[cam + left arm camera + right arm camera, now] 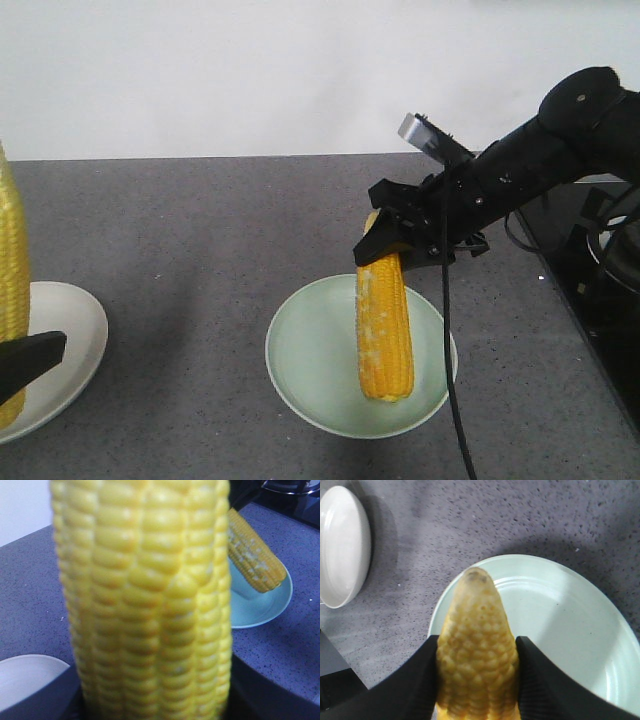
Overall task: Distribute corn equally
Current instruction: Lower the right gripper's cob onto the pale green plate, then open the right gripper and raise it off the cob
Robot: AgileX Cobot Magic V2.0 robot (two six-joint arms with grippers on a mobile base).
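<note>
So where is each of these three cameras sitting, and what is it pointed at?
Front view: looks over the grey counter; right arm's gripper holds a yellow cob above the pale green plate.
Left wrist: up against its own cob.
Right wrist: looks down its black fingers.
All three show the green plate.

R hand (476, 680) grips cob (477, 650) over green plate (580, 630).
</note>
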